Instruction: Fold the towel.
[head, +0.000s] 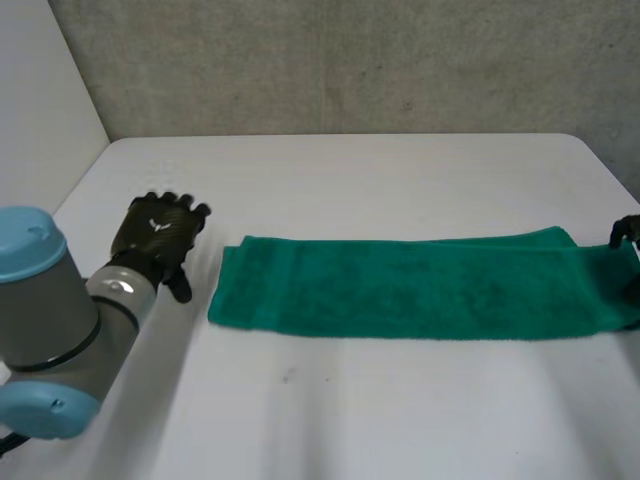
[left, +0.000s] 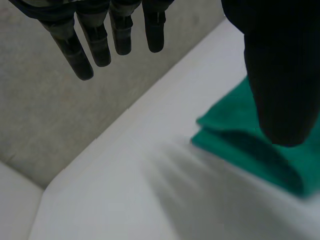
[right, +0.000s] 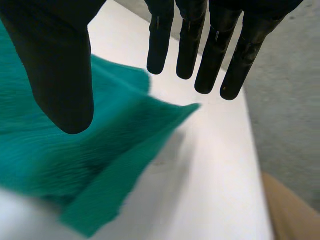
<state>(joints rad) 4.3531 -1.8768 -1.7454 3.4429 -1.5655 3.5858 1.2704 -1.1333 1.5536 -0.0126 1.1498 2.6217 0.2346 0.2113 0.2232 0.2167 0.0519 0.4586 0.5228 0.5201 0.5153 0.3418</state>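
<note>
Towel (head: 410, 290) lies flat, long axis from left hand (head: 158, 232) to right hand (head: 626, 231).

No words or numbers to read right now, only a small white emblem (head: 157, 226) on the back of my left hand (head: 148, 246), too small to make out.

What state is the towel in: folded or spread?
Folded lengthwise, it seems: the towel lies as a long narrow strip, with doubled layers at its end near the left hand.
</note>
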